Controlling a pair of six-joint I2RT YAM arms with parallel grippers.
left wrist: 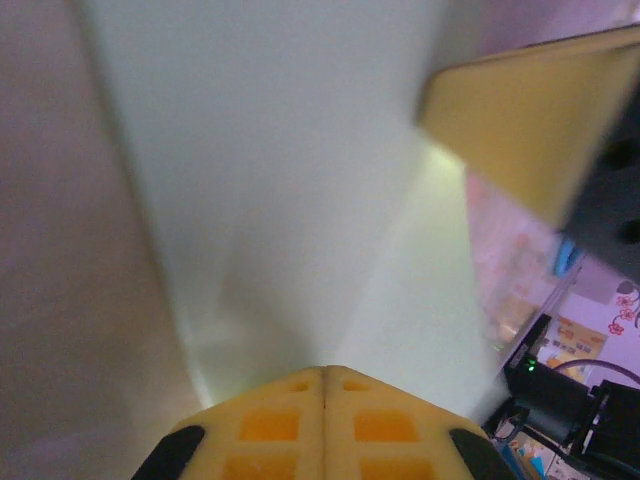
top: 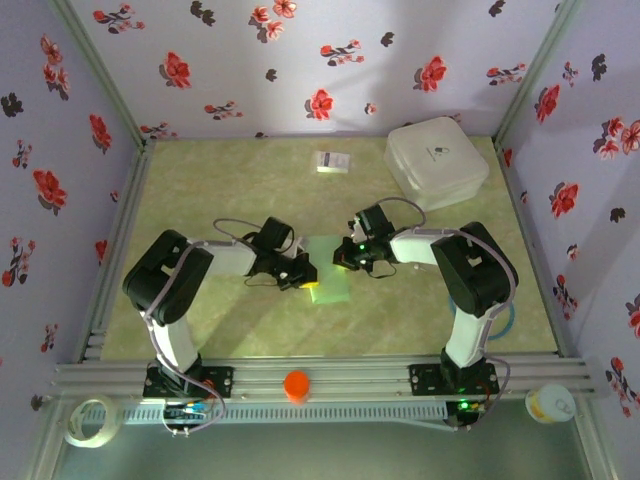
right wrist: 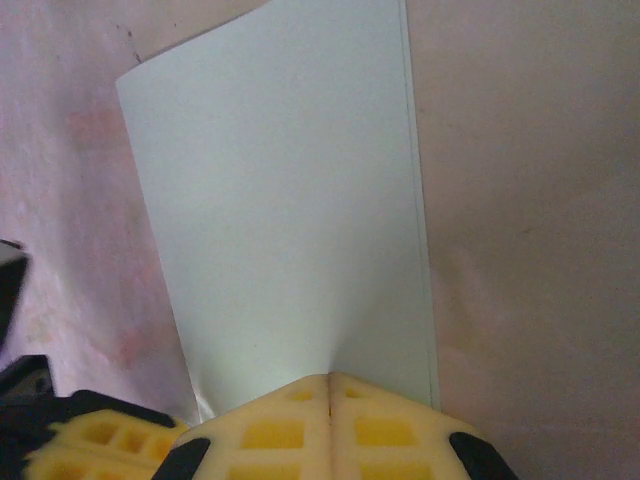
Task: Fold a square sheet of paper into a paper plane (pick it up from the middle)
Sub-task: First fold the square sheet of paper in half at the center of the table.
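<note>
Pale mint sheet of paper (top: 332,275), narrow rectangle, mid-table, gripped both sides.

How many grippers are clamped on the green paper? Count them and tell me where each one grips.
2. The left gripper pinches the square sheet of paper at its left side; the right gripper pinches its right side. None looks hidden.

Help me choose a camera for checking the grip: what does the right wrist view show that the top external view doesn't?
Right wrist: close up, the right gripper pinched shut on the edge of the square sheet of paper. Top external: the left gripper at the sheet's other side, the white box and small card behind. Both: the pale green sheet in the right gripper.
</note>
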